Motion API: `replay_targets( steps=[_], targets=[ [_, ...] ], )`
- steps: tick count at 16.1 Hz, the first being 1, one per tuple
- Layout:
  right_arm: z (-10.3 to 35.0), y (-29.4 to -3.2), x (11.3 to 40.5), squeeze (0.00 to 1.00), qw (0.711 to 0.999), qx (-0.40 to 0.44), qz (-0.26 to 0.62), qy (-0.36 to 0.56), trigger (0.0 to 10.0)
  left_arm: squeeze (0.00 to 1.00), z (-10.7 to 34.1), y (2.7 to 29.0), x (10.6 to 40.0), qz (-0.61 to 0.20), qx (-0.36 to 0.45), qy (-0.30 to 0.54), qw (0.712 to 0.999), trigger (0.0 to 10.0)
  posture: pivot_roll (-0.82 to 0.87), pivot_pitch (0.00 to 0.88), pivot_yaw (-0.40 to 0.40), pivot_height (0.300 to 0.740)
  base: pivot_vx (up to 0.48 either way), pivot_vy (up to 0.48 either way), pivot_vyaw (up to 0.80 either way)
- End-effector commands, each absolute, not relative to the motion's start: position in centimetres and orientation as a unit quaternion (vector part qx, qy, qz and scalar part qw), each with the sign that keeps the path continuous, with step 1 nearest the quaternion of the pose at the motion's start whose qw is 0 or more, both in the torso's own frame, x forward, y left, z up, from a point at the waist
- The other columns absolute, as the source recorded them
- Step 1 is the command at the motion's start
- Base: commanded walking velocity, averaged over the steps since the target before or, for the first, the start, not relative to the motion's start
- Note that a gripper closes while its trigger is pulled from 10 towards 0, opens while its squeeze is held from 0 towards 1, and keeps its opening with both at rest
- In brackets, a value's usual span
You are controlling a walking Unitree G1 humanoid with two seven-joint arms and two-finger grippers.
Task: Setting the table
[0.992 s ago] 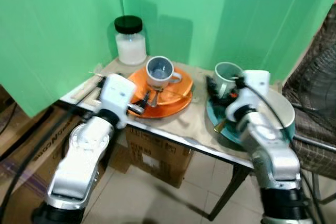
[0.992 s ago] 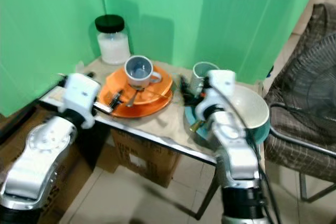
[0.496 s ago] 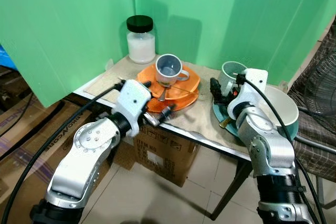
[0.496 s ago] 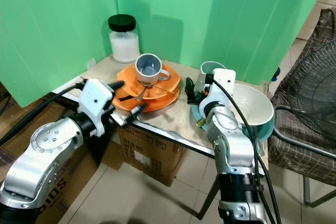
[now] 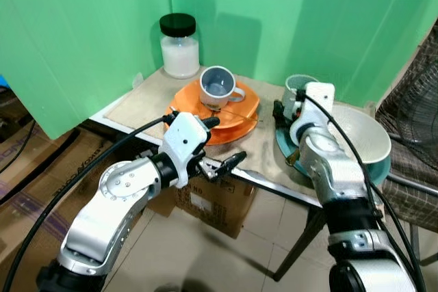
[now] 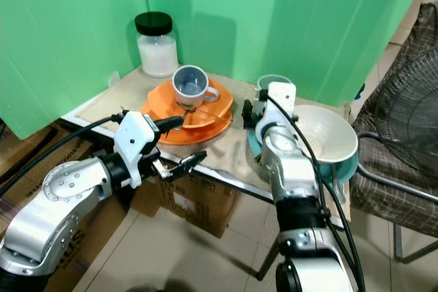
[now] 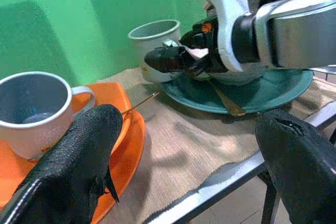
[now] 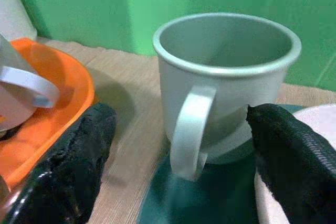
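Pale green mug (image 8: pixel 220 82) stands upright on the teal plate (image 7: pixel 252 90), at the bench's far right — about 1 o'clock from bench centre. White bowl (image 5: pixel 359 135) sits on the same plate at the mug's 4 o'clock.

Right gripper (image 8: pixel 178 150): fingers wide, one either side of the mug handle, empty.

Blue-grey cup (image 5: pixel 217 87) on orange plate (image 5: pixel 229 117), at 9 o'clock of the mug.

Left gripper (image 5: pixel 222 143) at the bench's near edge — fingers spread wide, holding nothing.

White jar (image 5: pixel 178 46) with black lid at the far-left corner.
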State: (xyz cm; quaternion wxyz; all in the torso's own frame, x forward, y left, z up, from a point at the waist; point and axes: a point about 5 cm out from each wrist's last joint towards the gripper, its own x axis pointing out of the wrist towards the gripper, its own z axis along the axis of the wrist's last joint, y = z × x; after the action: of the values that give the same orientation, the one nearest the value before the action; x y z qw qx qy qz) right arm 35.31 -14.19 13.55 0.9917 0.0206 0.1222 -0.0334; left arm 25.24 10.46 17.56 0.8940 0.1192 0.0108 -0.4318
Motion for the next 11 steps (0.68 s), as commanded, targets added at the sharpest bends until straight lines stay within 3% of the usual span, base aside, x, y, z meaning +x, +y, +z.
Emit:
replay_targets(
  steps=[1, 3, 11],
  targets=[
    [13.74, -14.40, 35.63, 0.00, 0.991, 0.022, -0.046, 0.121, 1.4, 0.14, 17.76, 10.37, 25.20, -0.437, 0.120, 0.010, 0.891, 10.0, 0.12, 0.000, -0.030, 0.740, 0.000, 0.000, 0.00],
    [13.46, -14.49, 35.74, 0.00, 0.990, 0.017, -0.059, 0.128, 0.0, 0.14, 17.76, 10.35, 25.16, -0.438, 0.122, 0.010, 0.891, 10.0, 0.12, 0.000, -0.031, 0.740, 0.000, 0.000, 0.00],
    [13.32, -13.86, 36.38, 0.00, 0.991, 0.043, -0.059, 0.116, 0.0, 0.15, 17.80, 10.52, 25.00, -0.441, 0.127, 0.011, 0.888, 10.0, 0.13, 0.000, -0.029, 0.740, 0.000, 0.000, 0.00]
  ],
)
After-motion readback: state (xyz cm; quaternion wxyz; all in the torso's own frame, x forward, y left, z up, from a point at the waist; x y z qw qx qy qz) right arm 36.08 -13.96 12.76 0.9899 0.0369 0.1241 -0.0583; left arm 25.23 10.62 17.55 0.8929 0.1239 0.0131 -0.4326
